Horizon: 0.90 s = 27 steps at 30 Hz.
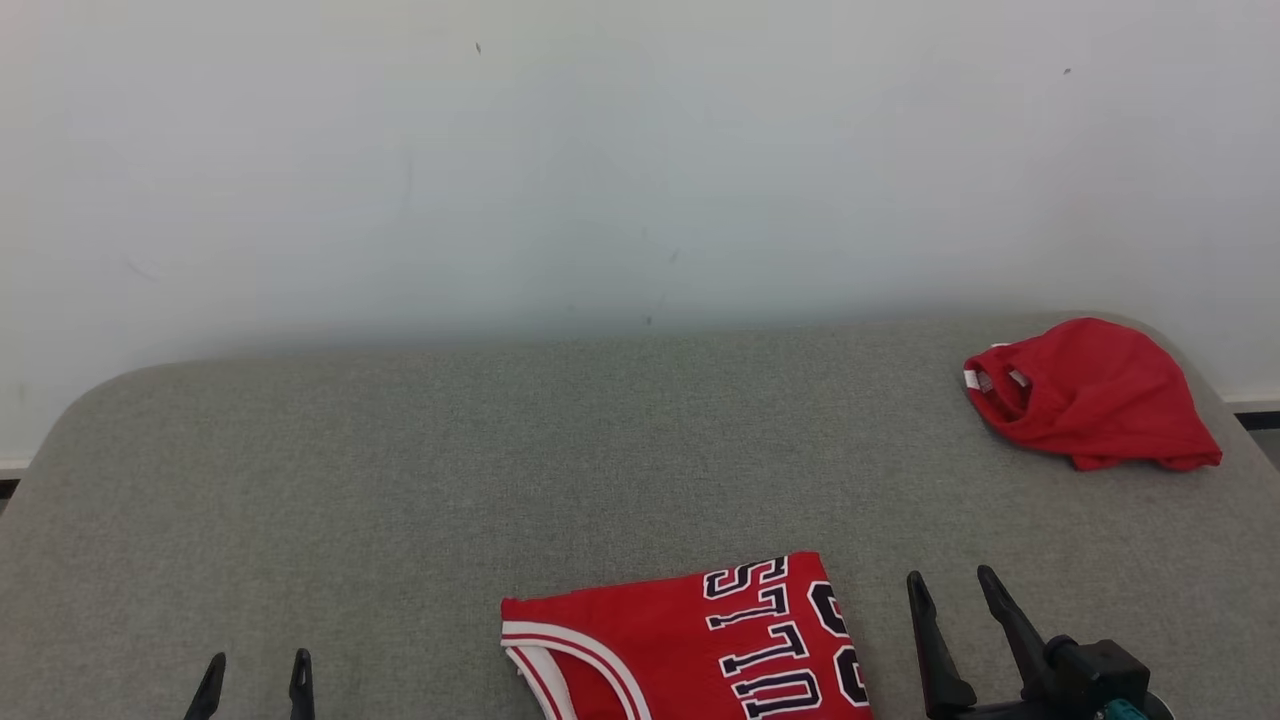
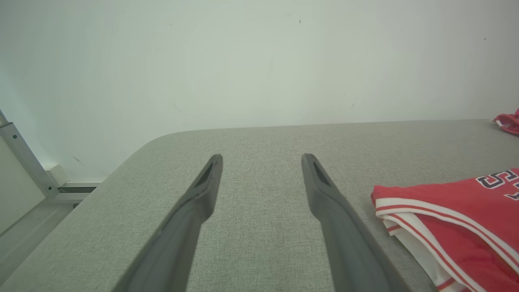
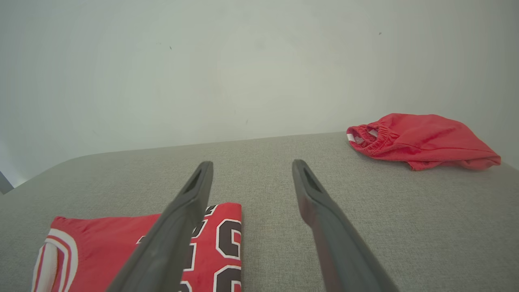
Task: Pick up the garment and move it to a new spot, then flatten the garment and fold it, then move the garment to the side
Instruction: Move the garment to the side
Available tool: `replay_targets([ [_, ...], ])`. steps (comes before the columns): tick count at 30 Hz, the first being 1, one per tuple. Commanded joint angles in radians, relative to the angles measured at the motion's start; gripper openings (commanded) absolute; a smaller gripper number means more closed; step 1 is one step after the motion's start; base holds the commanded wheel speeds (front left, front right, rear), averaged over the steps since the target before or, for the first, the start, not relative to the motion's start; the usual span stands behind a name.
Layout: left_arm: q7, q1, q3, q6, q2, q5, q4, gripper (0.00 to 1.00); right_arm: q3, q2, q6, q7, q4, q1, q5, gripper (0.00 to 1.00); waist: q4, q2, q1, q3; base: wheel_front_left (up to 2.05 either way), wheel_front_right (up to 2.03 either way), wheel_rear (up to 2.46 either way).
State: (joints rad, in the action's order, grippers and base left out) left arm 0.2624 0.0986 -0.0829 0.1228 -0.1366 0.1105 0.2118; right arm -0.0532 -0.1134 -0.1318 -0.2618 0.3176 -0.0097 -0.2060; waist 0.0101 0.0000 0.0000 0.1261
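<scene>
The jersey (image 1: 690, 640) is red and lies folded flat on the grey table (image 1: 400, 480). It has white stripes along one edge and dark letters with white edges on top. It sits between the two grippers, closer to the right one.

The left gripper (image 1: 258, 665) is off to the jersey's left, with a strip of bare table between them. Its two dark fingers are spread wide apart and nothing is between them. In the left wrist view, the left gripper (image 2: 261, 158) points across the bare table toward the wall (image 2: 243, 61). The jersey (image 2: 458, 227) is on its right side there, with the striped edge nearest. A metal bar (image 2: 24, 162) stands far off to its left, past the table's corner.

The right gripper (image 1: 950, 580) is just beside the jersey's right edge. Its fingers are spread wide too, and they hold nothing. In the right wrist view, the right gripper (image 3: 251, 164) points toward the wall, and the jersey (image 3: 93, 243) is on its left side. One finger crosses in front of the jersey's corner in that view. I cannot tell if it touches the cloth.

A pair of red shorts (image 1: 1100, 395) lies in a crumpled heap far ahead of the right gripper and to its right, near the table's back corner. The same shorts (image 3: 421, 140) are well apart from the jersey.
</scene>
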Motion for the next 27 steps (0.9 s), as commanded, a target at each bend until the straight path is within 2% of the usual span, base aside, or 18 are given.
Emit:
replay_targets([
  [1,0.003,0.01,-0.002,-0.002,-0.005,0.004,0.001,1.0,-0.002,0.0,0.003,-0.004,0.002,-0.005,-0.005,1.0,-0.001,0.0,0.0,0.0,0.0,0.0,0.0],
  [27,0.003,0.008,0.002,0.003,-0.009,0.037,0.004,1.0,-0.007,-0.001,0.003,-0.004,0.018,0.001,-0.002,1.0,-0.01,0.0,0.0,-0.001,0.0,0.0,0.0],
])
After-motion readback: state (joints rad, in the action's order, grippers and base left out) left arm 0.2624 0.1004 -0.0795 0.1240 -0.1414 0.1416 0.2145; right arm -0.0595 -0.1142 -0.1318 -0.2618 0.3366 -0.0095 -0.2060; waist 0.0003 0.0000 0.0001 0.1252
